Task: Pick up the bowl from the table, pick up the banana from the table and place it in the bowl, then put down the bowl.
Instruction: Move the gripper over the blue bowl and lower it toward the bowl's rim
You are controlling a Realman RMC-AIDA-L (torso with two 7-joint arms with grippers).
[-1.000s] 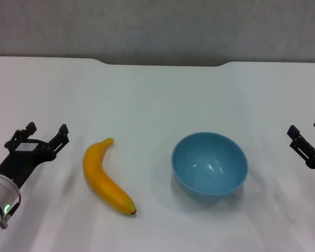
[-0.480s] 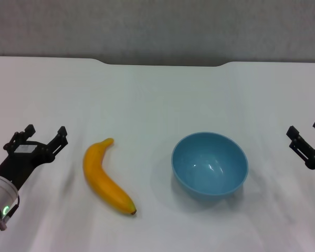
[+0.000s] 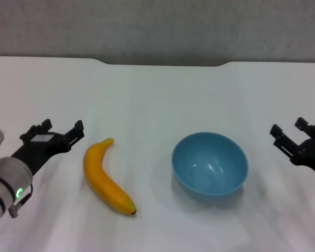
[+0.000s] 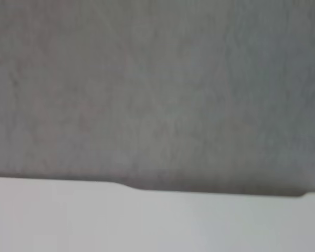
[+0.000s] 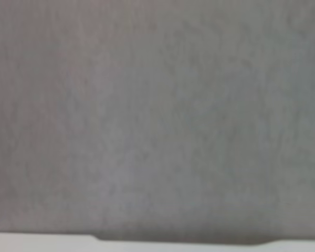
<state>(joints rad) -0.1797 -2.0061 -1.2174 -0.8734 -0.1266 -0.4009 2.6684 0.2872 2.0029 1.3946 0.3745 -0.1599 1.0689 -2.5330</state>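
Light-blue bowl [image 3: 210, 164] sits upright on the white table [image 3: 157, 94], right of centre toward the near edge, nothing in it. Banana [image 3: 105, 176] lies flat left of centre, well apart from the bowl; long axis runs from stem at the far-left end to dark tip at the near-right end, closer to the near edge.

Left gripper [image 3: 53, 131] hovers near the table's left edge, fingers spread, holding nothing. Banana stem lies just beside it toward the centre, so the left arm is clearly nearer the banana.

Right gripper [image 3: 291, 136] hovers near the right edge, fingers also spread, holding nothing. Bowl rim is near it, toward the centre, so the right arm is nearer the bowl.

Wrist views show only grey wall and the table's notched far edge. Judgement: nothing grasped yet; bowl pickup comes first, likely by the right arm.
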